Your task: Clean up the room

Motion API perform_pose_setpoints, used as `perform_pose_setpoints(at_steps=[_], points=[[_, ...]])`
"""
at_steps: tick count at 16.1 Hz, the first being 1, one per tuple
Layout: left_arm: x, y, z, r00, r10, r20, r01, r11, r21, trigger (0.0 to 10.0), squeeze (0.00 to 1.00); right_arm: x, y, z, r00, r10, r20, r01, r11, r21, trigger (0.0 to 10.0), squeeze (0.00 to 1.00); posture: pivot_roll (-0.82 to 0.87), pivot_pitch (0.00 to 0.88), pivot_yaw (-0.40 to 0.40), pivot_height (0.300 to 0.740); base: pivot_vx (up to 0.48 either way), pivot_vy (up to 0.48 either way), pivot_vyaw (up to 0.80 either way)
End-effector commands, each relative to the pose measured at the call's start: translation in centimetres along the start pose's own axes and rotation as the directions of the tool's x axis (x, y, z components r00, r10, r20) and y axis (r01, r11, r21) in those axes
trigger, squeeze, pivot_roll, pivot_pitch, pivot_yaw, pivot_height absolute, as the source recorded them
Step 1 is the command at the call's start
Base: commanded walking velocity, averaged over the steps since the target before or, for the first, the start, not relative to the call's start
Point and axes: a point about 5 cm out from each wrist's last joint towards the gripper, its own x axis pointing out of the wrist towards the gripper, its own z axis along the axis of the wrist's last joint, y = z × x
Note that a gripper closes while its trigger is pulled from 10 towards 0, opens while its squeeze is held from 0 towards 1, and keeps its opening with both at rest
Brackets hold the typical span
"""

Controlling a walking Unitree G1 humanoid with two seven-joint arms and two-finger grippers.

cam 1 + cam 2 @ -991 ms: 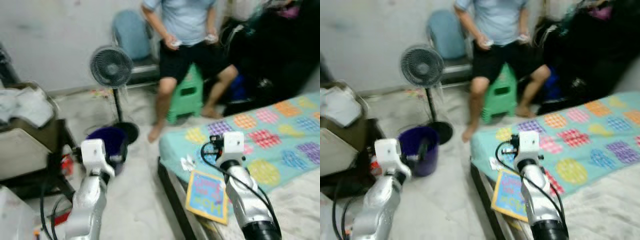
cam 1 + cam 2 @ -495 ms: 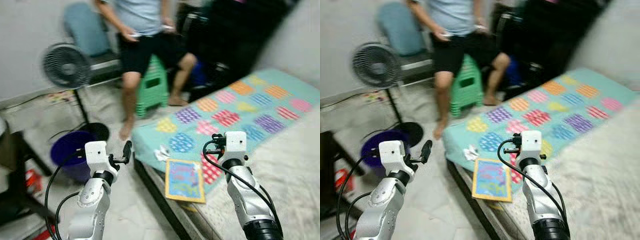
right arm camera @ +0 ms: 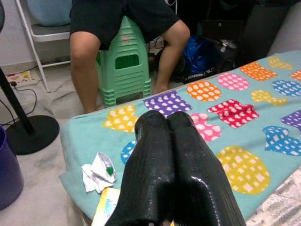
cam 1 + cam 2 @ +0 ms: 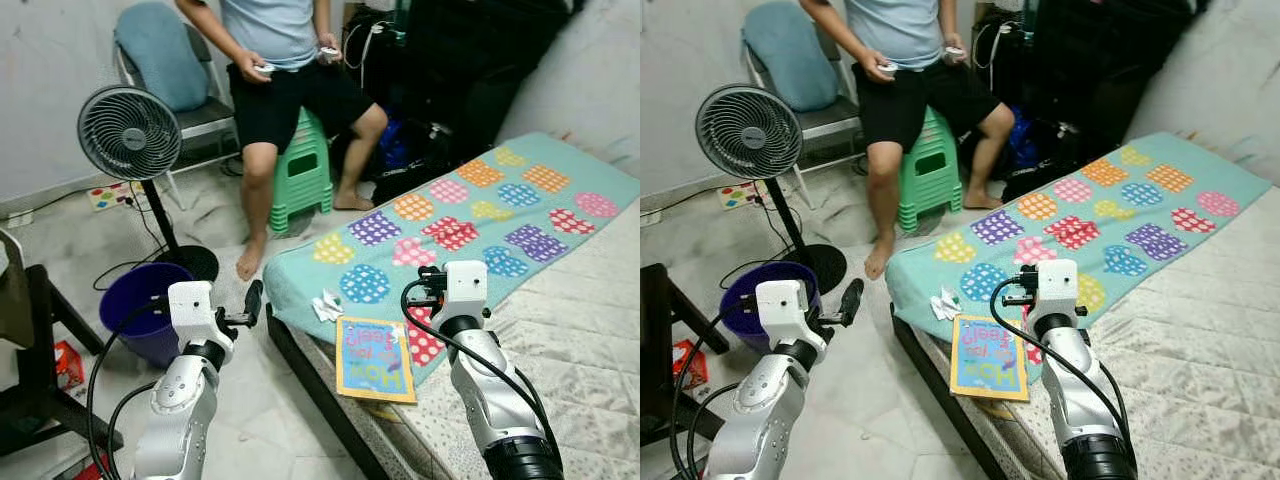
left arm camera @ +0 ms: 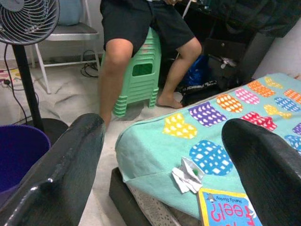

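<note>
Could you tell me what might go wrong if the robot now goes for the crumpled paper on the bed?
The crumpled paper lies at the blanket's edge beside the book, so a clumsy pinch could snag the cloth or nudge the book off. The right tool is shut and must open first. A person's foot rests nearby.

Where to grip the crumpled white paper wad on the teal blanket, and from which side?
Pinch the crumpled white paper wad across its raised folds, coming from above. It sits loose on the teal blanket beside the colourful book. The open left gripper looks nearest.
</note>
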Motion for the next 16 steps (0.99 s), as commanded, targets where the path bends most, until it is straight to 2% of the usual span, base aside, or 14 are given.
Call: perform_pose_setpoints(at_steps=[1,16], points=[[0.05,-0.16,0.18,1.0,-0.015,0.01,0.015,1.0,0.007,10.0,0.0,0.24,0.1,0.38,1.0,0.009,0.012,-0.009,1.0,-0.004,10.0,0.0,-0.08,0.0,-0.013,0.74,0.285,0.0,0.0],[0.1,-0.28,0.26,0.999,-0.027,0.017,0.027,1.0,0.003,10.0,0.0,0.33,0.06,0.32,1.0,0.009,0.008,-0.009,1.0,-0.001,10.0,0.0,-0.08,0.0,-0.015,0.74,0.402,0.0,0.0]])
